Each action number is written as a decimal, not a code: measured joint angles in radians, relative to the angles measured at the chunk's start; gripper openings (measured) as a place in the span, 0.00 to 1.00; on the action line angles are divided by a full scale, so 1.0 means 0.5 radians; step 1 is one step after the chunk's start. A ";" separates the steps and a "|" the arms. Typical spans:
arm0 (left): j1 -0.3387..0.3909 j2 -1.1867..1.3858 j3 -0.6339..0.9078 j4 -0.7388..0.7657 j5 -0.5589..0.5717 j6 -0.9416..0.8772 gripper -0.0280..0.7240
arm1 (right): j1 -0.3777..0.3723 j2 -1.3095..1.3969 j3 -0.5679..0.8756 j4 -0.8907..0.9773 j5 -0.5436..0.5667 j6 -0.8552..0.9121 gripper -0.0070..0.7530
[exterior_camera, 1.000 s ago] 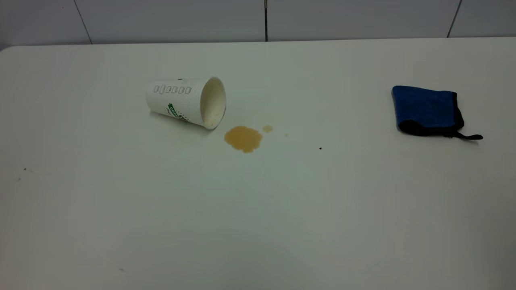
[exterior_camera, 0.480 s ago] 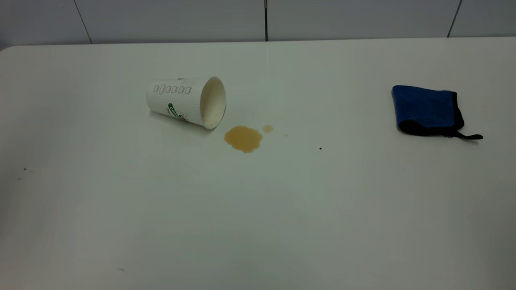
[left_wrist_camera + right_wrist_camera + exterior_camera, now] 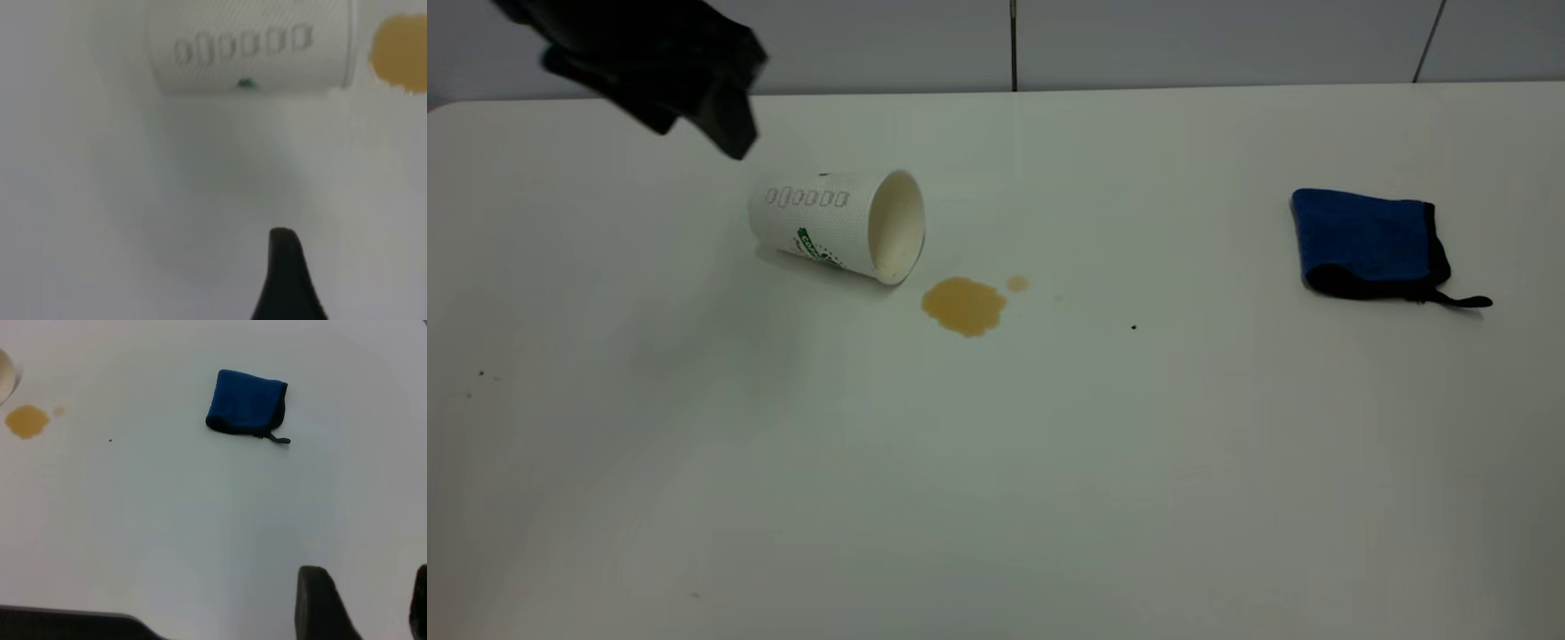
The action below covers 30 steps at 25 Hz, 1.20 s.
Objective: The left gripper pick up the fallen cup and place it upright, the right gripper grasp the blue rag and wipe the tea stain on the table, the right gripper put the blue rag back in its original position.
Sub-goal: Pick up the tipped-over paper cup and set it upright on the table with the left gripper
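Across the whole view: white table (image 3: 996, 498). Left gripper (image 3: 694, 98) hangs above the far-left corner, just behind the cup (image 3: 831, 222), not touching; jaws open. Right gripper (image 3: 363, 603) is high over the near side, jaws apart, empty. Blue rag (image 3: 1369, 242) sits toward the right edge. Cup on its side, mouth facing the tea stain (image 3: 963, 306) just beside its rim.

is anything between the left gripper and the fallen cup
Nothing visible. The black left gripper hangs just above and behind the closed end of the white paper cup, which lies on its side on the white table; only the tea stain lies beside the cup.
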 joint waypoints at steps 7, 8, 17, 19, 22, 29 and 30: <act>-0.278 0.571 -0.666 0.654 0.254 -0.565 0.79 | 0.000 0.000 0.000 0.000 0.000 0.000 0.49; -0.305 0.633 -0.752 0.753 0.301 -0.676 0.79 | 0.000 0.000 0.000 0.000 0.000 0.000 0.49; -0.497 1.026 -1.040 1.302 0.394 -1.166 0.79 | 0.000 0.000 0.000 0.000 0.000 0.000 0.49; -0.499 1.058 -1.042 1.391 0.394 -1.332 0.79 | 0.000 0.000 0.000 -0.002 0.000 0.000 0.49; -0.499 1.082 -1.044 1.586 0.403 -1.541 0.79 | 0.000 0.000 0.000 -0.002 0.000 0.000 0.49; -0.499 1.154 -1.050 1.699 0.455 -1.628 0.79 | 0.000 0.000 0.000 -0.002 0.000 0.000 0.49; -0.499 1.173 -1.050 1.712 0.464 -1.638 0.79 | 0.000 0.000 0.000 -0.002 0.000 0.000 0.49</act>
